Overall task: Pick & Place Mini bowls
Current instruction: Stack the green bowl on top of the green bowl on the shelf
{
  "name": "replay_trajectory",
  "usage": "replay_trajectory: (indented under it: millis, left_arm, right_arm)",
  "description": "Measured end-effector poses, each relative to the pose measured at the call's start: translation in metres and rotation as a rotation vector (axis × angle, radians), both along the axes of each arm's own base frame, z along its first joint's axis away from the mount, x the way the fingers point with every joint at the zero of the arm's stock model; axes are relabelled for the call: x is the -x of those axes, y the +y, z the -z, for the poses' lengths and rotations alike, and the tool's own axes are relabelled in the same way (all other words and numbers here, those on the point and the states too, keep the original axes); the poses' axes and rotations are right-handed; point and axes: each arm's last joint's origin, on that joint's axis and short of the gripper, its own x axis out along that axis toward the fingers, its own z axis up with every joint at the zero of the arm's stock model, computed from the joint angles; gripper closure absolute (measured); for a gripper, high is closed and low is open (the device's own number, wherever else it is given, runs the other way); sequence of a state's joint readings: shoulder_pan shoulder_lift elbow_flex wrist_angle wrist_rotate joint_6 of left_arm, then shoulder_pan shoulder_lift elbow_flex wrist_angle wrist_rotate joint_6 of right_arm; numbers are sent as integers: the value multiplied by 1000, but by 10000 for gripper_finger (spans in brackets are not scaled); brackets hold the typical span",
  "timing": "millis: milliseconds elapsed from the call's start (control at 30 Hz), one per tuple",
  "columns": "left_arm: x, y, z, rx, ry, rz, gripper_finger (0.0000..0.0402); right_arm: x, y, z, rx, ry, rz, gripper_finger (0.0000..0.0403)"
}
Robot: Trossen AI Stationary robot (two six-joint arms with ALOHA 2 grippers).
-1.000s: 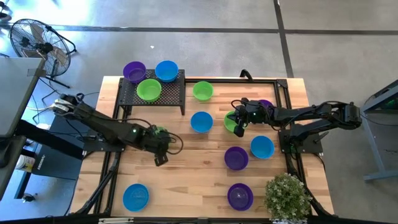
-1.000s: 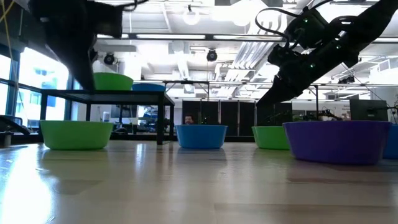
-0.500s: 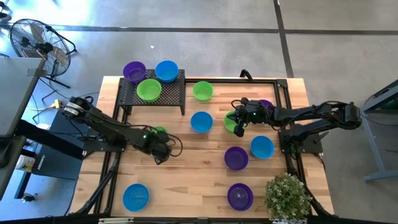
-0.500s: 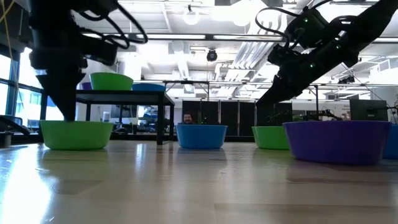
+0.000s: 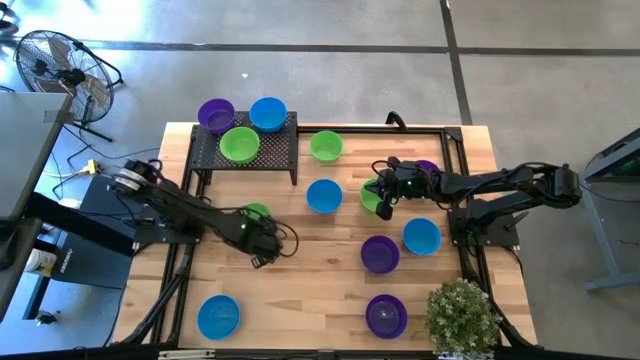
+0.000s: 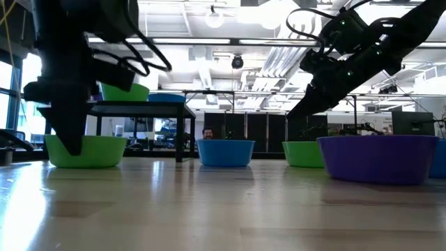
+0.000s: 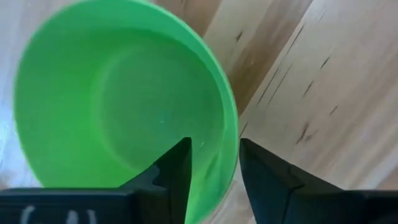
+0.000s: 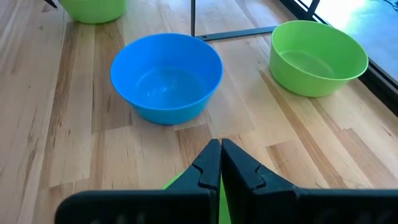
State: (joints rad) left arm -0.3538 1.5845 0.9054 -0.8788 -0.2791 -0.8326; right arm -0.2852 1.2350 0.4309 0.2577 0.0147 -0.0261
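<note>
- Just in front of the black rack (image 5: 244, 147), left gripper (image 7: 214, 163) is straddling the green mini bowl's (image 7: 118, 99) rim, fingers parted, not clamping yet.
- Right of the rack, right gripper (image 8: 220, 160) is staying clenched over another green bowl (image 5: 371, 197).

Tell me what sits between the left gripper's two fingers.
The rim and wall of a green bowl: in the left wrist view the left gripper straddles it, one finger inside and the other outside over bare wood.
</note>
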Motion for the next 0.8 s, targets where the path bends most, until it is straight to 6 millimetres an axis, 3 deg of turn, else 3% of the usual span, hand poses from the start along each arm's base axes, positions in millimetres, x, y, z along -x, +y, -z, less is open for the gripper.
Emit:
replay_trajectory:
  millis: [167, 333, 500, 633, 800]
  left_arm:
    - [-4, -2, 4, 23, -3, 33, 312]
    - [-6, -3, 3, 55, -21, 46, 387]
    - [-4, -3, -12, 89, -50, 50, 395]
    - [-5, -3, -48, 71, -137, 54, 396]
    - [2, 3, -109, 6, -277, 35, 398]
  right_arm:
    - [0, 0, 0, 0, -1, 0, 401]
    - [0, 0, 0, 0, -2, 1, 402]
    - [0, 0, 0, -1, -2, 1, 401]
    - [0, 0, 0, -1, -2, 1, 401]
    - [0, 0, 0, -1, -2, 1, 402]
